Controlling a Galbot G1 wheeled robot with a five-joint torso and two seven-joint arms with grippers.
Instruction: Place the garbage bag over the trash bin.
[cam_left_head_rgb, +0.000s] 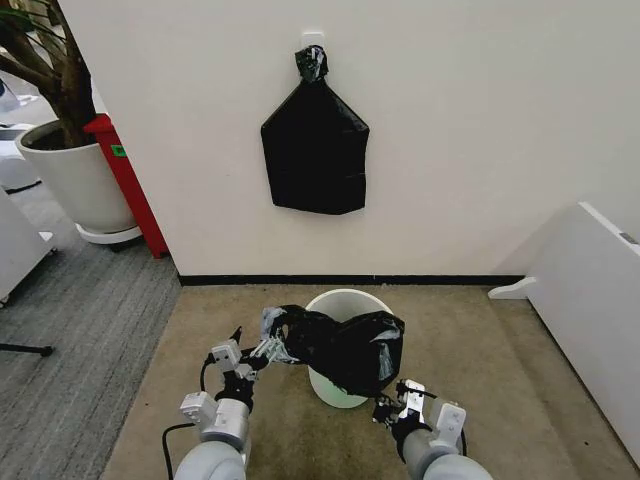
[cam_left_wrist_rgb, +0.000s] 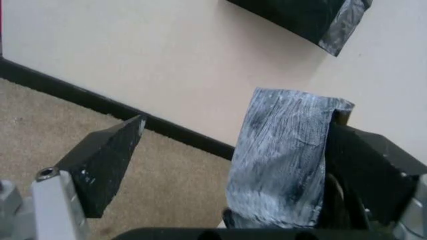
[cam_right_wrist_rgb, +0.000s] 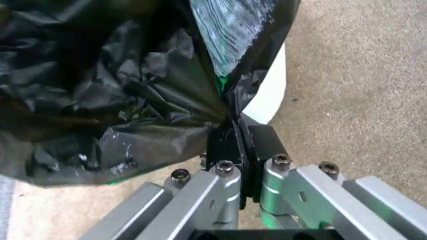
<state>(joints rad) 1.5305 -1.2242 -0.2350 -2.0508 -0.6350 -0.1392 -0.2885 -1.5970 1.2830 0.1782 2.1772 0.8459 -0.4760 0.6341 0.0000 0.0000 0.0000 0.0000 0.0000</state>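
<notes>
The garbage bag (cam_left_head_rgb: 345, 345), glossy crinkled black plastic, hangs spread over the near side of the trash bin (cam_left_head_rgb: 340, 297), a small white round bin on the carpet by the wall. My left gripper (cam_left_head_rgb: 272, 345) is at the bag's left edge. In the left wrist view it (cam_left_wrist_rgb: 237, 117) stands open, with a strip of bag film (cam_left_wrist_rgb: 287, 165) lying against one finger. At the bag's lower right corner my right gripper (cam_left_head_rgb: 393, 403) is shut on a bunched fold of the bag (cam_right_wrist_rgb: 120, 85), its jaws (cam_right_wrist_rgb: 233, 127) pinched together beside the bin wall (cam_right_wrist_rgb: 270, 95).
A flat black plastic bundle (cam_left_head_rgb: 315, 150) with a knotted top hangs on the wall above the bin. A large white plant pot (cam_left_head_rgb: 75, 180) and a red object (cam_left_head_rgb: 125, 180) stand at the left. A white panel (cam_left_head_rgb: 590, 300) stands to the right.
</notes>
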